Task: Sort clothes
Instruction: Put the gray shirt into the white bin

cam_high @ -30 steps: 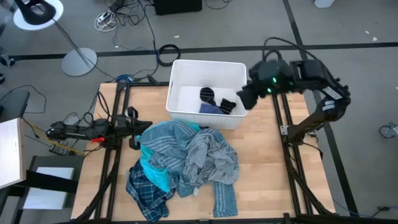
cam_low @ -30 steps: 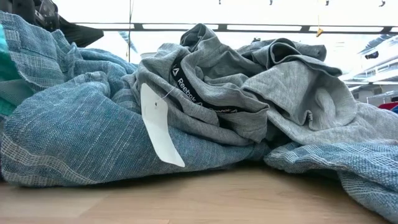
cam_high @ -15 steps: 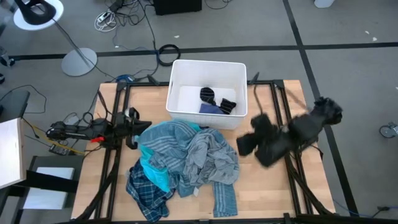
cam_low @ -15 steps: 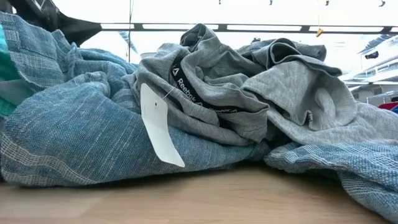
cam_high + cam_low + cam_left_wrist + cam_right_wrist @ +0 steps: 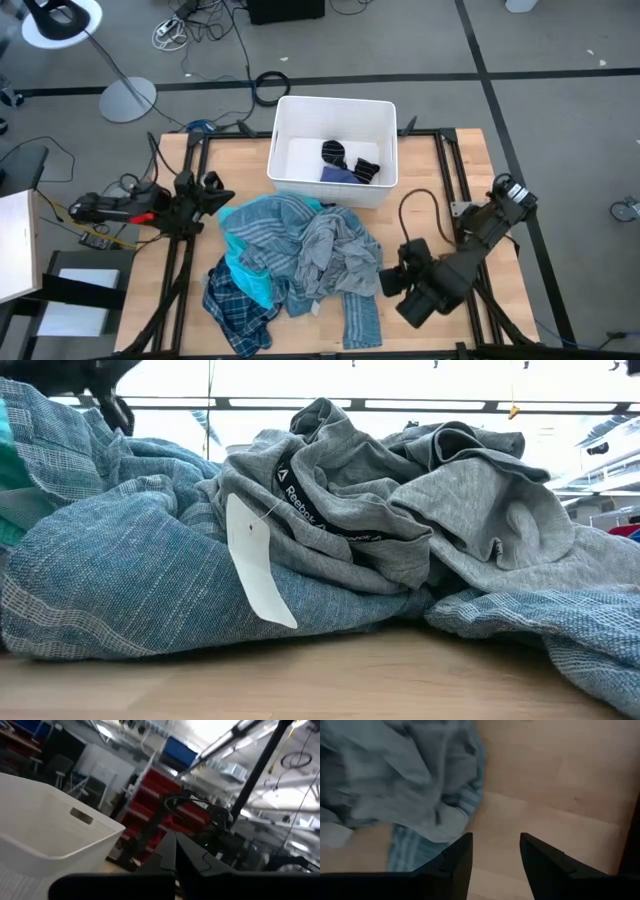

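Note:
The clothes lie in a heap mid-table: blue-grey striped shirt (image 5: 265,225), grey top (image 5: 335,250), turquoise piece (image 5: 245,275) and navy plaid shirt (image 5: 235,310). The low view shows the grey top (image 5: 400,500) lying on the striped shirt (image 5: 120,560). Black striped socks (image 5: 345,158) and a small blue item (image 5: 337,174) lie in the white bin (image 5: 335,100). My right gripper (image 5: 385,283) is open and empty, well above bare table at the heap's right edge (image 5: 395,780). My left gripper (image 5: 210,193) is shut and empty, at the heap's far left.
The white bin stands at the table's far edge, behind the heap; it also shows in the left wrist view (image 5: 45,830). A white tag (image 5: 255,560) hangs from the grey top. Bare wood (image 5: 440,190) lies right of the heap. Cables and a lamp base lie on the floor beyond.
My right gripper has swung from beside the bin's right wall toward the table's near edge and down, ending well above the table by the heap's right edge. My left arm has shifted slightly toward the far left. The clothes have not moved.

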Tool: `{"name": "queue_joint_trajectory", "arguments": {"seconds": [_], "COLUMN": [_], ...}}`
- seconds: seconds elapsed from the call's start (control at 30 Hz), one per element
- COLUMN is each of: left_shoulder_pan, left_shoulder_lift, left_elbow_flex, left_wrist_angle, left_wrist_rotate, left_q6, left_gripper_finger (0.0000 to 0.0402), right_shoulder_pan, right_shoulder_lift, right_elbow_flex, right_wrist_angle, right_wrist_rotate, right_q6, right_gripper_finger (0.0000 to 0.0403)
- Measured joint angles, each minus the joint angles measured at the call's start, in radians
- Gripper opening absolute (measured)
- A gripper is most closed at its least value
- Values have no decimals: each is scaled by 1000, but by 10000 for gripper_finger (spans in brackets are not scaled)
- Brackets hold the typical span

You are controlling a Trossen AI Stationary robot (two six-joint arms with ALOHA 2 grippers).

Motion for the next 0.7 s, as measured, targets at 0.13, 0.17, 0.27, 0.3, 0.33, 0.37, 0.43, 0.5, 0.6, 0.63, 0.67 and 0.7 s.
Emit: {"name": "queue_joint_trajectory", "arguments": {"seconds": [0.13, 0.17, 0.27, 0.3, 0.33, 0.37, 0.43, 0.5, 0.6, 0.63, 0.67, 0.7], "left_shoulder_pan": [0, 0, -2, -5, -10, -15, -28, -40, -47, -48, -48, -48], "left_shoulder_lift": [172, 228, 408, 475, 541, 606, 737, 865, 1043, 1099, 1153, 1205], "left_elbow_flex": [198, 250, 396, 443, 488, 530, 607, 680, 786, 820, 853, 886], "left_wrist_angle": [-211, -252, -345, -366, -380, -395, -428, -446, -447, -453, -466, -479], "left_wrist_rotate": [58, 73, 111, 127, 135, 148, 170, 174, 164, 160, 158, 157], "left_q6": [58, 77, 108, 109, 110, 112, 117, 123, 53, 32, 15, -1], "left_gripper_finger": [6, 6, 6, 6, 6, 6, 6, 6, 6, 6, 6, 6], "right_shoulder_pan": [57, 69, 110, 123, 137, 151, 181, 209, 254, 269, 282, 295], "right_shoulder_lift": [-10, -16, -28, -29, -29, -29, -30, -30, -30, -30, -30, -30], "right_elbow_flex": [-82, -99, -136, -140, -142, -142, -142, -142, -142, -142, -142, -142], "right_wrist_angle": [64, 80, 125, 129, 129, 129, 129, 130, 134, 137, 141, 146], "right_wrist_rotate": [23, 25, 25, 25, 26, 26, 26, 26, 26, 26, 26, 26], "right_q6": [58, 69, 82, 83, 83, 82, 79, 79, 82, 84, 84, 84], "right_gripper_finger": [157, 156, 153, 152, 151, 149, 146, 143, 139, 138, 136, 135]}}
